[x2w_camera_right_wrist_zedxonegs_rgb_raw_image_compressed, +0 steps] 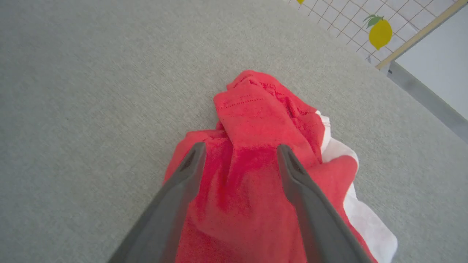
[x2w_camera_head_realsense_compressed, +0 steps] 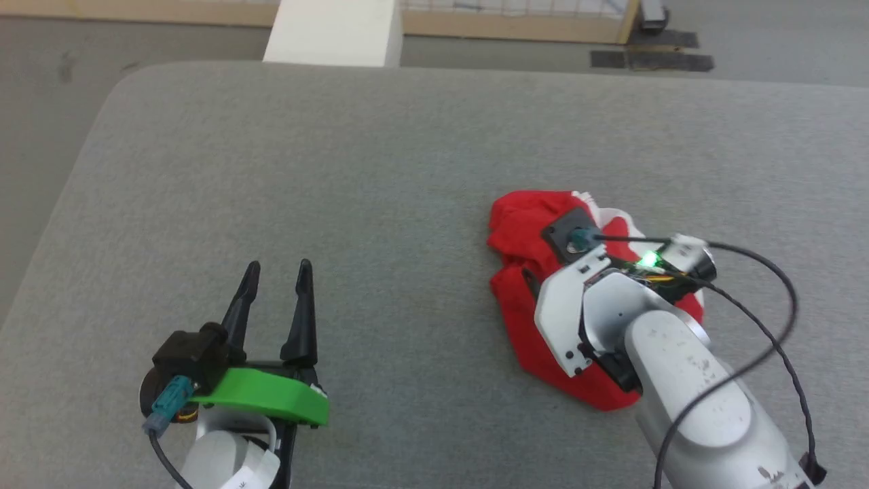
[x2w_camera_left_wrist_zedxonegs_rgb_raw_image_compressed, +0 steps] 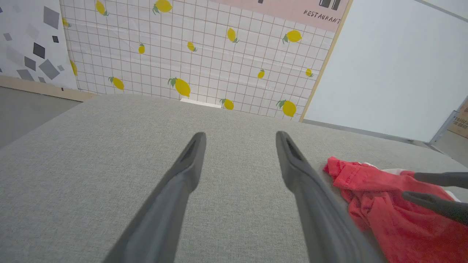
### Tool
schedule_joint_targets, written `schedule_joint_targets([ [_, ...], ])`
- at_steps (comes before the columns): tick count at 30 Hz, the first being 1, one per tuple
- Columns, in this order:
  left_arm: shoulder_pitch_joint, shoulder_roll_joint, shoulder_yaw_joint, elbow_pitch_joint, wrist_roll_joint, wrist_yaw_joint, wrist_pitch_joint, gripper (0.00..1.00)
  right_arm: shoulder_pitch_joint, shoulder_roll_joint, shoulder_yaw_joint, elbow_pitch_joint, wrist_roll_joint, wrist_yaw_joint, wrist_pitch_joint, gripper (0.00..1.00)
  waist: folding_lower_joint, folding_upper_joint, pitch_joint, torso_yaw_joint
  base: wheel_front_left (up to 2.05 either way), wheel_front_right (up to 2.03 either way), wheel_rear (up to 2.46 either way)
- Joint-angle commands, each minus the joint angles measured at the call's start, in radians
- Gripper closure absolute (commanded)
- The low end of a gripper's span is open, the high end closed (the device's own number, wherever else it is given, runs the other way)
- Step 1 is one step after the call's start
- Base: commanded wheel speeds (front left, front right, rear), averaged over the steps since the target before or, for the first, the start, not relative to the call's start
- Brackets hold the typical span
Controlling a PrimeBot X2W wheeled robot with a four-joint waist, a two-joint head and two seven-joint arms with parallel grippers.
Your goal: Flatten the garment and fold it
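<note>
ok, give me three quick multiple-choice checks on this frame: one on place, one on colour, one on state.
1. Where is the garment lying?
A. on the grey tabletop, on the robot's right side
B. hanging off the far edge
C. on the floor

2. What colours does the garment show?
A. blue and yellow
B. red with white
C. all black

3. How does the right claw stand?
A. shut on a fold
B. shut, off the cloth
C. open, over the crumpled heap

Key:
1 A: the head view shows it on the grey surface, apart from the left claw.
2 B: it is red cloth with a white patch at its edge.
3 C: the right wrist view shows both fingers spread, with bunched red cloth beneath them.
</note>
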Motion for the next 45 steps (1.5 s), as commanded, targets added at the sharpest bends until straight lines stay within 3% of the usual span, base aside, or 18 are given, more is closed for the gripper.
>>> schedule_joint_targets([
  [1, -0.02, -0.003, -0.007, -0.003, -0.007, -0.007, -0.004, 0.0, -0.031, -0.009, 0.015, 0.023, 0.006, -0.002, 0.042, 0.0, -0.0001, 0.0, 0.039, 0.043, 0.0, 0.0, 0.0],
  [8, -0.031, -0.003, -0.023, -0.007, -0.023, 0.0, -0.004, 0.0, -0.085, -0.041, 0.014, 0.086, -0.037, -0.002, 0.153, 0.0, -0.0001, 0.0, 0.071, 0.082, 0.0, 0.0, 0.0],
  [10, -0.032, -0.003, -0.024, -0.006, -0.025, 0.001, -0.004, 0.0, -0.091, -0.042, 0.006, 0.098, -0.046, -0.002, 0.17, 0.62, -0.0001, 0.0, 0.072, 0.088, 0.0, 0.0, 0.0],
  [11, -0.032, -0.003, -0.025, -0.005, -0.026, 0.001, -0.004, 0.0, -0.094, -0.042, 0.002, 0.101, -0.049, -0.002, 0.17, 1.0, -0.0001, 0.0, 0.072, 0.091, 0.0, 0.0, 0.0],
  [17, -0.03, -0.003, -0.024, -0.003, -0.027, 0.005, -0.004, 0.0, -0.105, -0.032, -0.012, 0.081, -0.034, -0.002, 0.118, 1.0, -0.0001, 0.0, 0.059, 0.094, 0.0, 0.0, 0.0],
  [30, -0.015, -0.003, -0.009, 0.002, -0.013, 0.005, -0.004, 0.0, -0.202, 0.003, 0.027, -0.151, 0.142, -0.002, -0.183, 1.0, -0.0001, 0.0, -0.001, 0.059, 0.0, 0.0, 0.0],
  [36, -0.003, -0.003, -0.003, -0.001, -0.006, 0.003, -0.004, 0.0, -0.175, 0.005, -0.116, -0.25, 0.167, -0.002, -0.283, 1.0, -0.0001, 0.0, -0.018, 0.044, 0.0, 0.0, 0.0],
  [45, -0.003, -0.003, -0.007, -0.003, -0.003, 0.002, -0.004, 0.0, 0.079, 0.005, -0.403, -0.12, 0.07, -0.002, -0.202, 1.0, -0.0001, 0.0, -0.006, 0.028, 0.0, 0.0, 0.0],
])
